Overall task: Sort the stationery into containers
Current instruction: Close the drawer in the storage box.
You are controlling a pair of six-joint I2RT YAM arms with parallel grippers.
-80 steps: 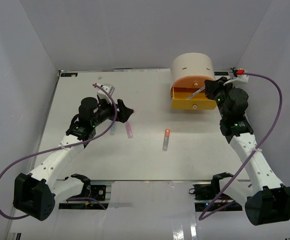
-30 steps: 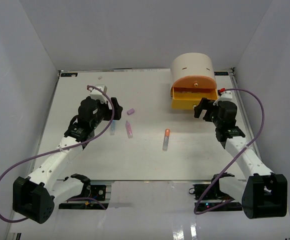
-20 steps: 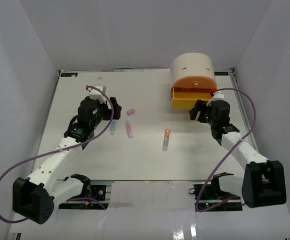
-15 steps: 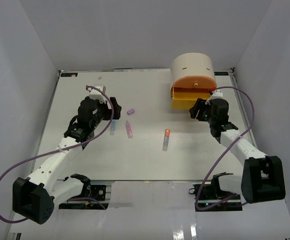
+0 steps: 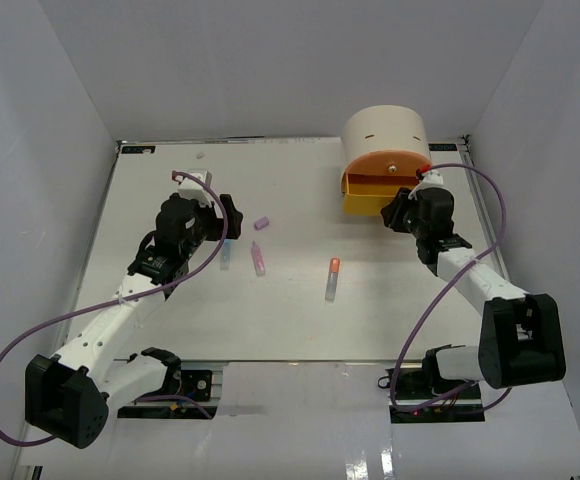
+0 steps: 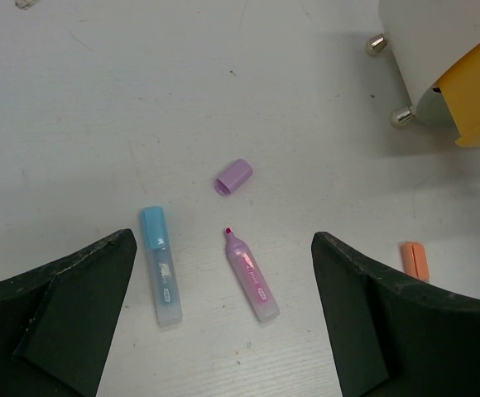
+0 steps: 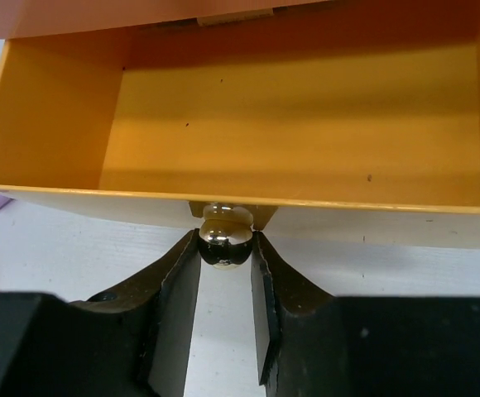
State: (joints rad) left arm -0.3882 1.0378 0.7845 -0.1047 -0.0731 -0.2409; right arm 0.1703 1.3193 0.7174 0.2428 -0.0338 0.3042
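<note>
the right claw (image 7: 225, 245) has its two fingers pressed to either side of the small brass knob (image 7: 225, 235) of the yellow drawer (image 7: 372, 217), which stands pulled out of the cream organiser (image 5: 385, 128) below the peach-orange drawer (image 5: 385, 165); the part of its floor we can see is bare. the grip is our main worry — the knob is round and polished, so we judge the pads could slide off it under a sideways tug. a push or pull off the drawer's line could jam it or shove the whole organiser along the desk (image 5: 170, 320) on its little metal feet (image 6: 401, 116). if the drawer goes in now it would need opening again, for stationery lies unsorted. a blue marker (image 6: 160, 277), an uncapped pink marker (image 6: 251, 281) and a purple cap (image 6: 234, 175), likely its own, sit close together under the left claw (image 6: 223, 244), whose fingers are spread wide and hold nothing. an orange-capped marker (image 5: 332, 279) lies apart at mid-desk. those three are so near each other that wide fingers may knock a neighbour — and the bare pink tip could mark the desk. the right arm itself blocks the drawer's front.
</note>
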